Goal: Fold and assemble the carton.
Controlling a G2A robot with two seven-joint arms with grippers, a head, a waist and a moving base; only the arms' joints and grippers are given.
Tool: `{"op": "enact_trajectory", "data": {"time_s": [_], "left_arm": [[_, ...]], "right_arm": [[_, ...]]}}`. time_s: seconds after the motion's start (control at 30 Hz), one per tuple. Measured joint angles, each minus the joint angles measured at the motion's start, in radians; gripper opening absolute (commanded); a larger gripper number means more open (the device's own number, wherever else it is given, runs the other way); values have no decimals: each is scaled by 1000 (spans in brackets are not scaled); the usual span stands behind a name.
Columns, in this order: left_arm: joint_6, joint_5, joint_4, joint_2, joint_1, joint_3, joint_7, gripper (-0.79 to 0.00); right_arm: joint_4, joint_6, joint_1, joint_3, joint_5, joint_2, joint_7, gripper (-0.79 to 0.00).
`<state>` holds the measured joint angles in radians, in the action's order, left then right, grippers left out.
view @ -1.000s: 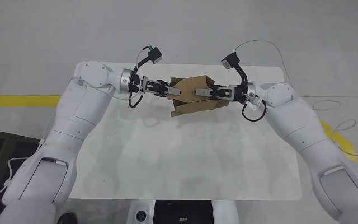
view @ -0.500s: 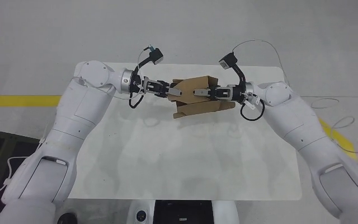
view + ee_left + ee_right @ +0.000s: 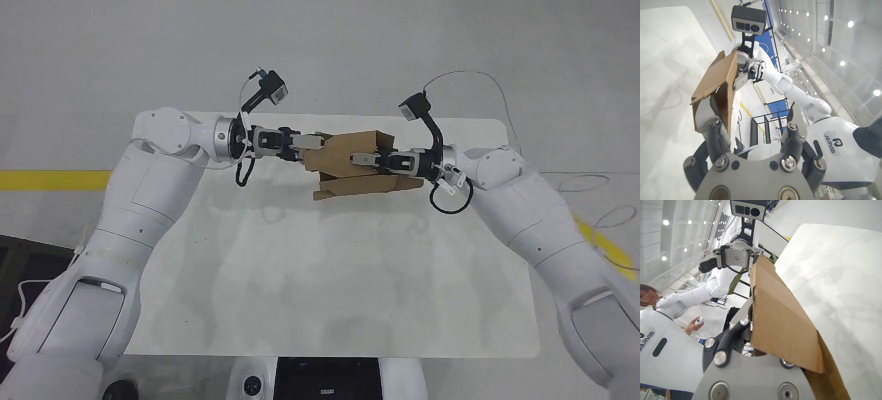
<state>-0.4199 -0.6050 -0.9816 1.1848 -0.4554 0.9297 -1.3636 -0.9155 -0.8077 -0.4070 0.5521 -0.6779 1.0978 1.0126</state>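
Top view: the carton (image 3: 350,165) hangs in the air over the far half of the table (image 3: 300,300), stretched between my two grippers. My right gripper (image 3: 375,160) is closed on a panel at its end of the carton, with the board pinched between the jaws. As far as I can judge, that pinch is the only real grip the carton has. My left gripper (image 3: 298,153) stands wide. In the left wrist view one finger (image 3: 703,111) is tucked into the open end of the sleeve, against the inside of a wall. The other finger (image 3: 792,121) is well apart from the board, out in free air. The carton looks like a half-opened, slanted tube with a loose flap edge beside my left jaws.

What worries me from here:
- Because the carton hangs from one pinch, a hard push from my left finger could swing it around my right jaws or pull the panel out of them. It would then drop to the table.
- If the inner finger presses off a crease, it may buckle or tear the wall instead of squaring the tube.
- If my left jaws close now, they might catch two layers together and flatten the sleeve again.
- The board hides my right jaws from their own camera, so I could not see a slip there.
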Motion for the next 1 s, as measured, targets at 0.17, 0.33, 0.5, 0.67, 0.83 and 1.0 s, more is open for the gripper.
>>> {"op": "enact_trajectory", "data": {"time_s": [0.17, 0.33, 0.5, 0.67, 0.83, 1.0], "left_arm": [[13, -56, -8, 8, -1, 7, 8, 0], [37, -117, -27, 16, -6, 10, -1, 0], [43, -131, -40, 26, -13, -2, -3, 0], [39, -119, -46, 32, -13, -9, -5, 0], [32, -75, -49, 34, -5, -15, -24, 0], [16, -47, -49, 39, 0, -23, -26, 0]], "right_arm": [[18, -24, 5, -8, 30, 4, -24, -785], [29, -48, 11, -13, 44, 13, -48, -785], [37, -61, 15, -14, 46, 25, -61, -785], [41, -65, 16, -9, 49, 34, -66, -785], [40, -69, 14, 0, 58, 39, -69, -785], [31, -70, 9, 9, 65, 44, -70, -785]]}}
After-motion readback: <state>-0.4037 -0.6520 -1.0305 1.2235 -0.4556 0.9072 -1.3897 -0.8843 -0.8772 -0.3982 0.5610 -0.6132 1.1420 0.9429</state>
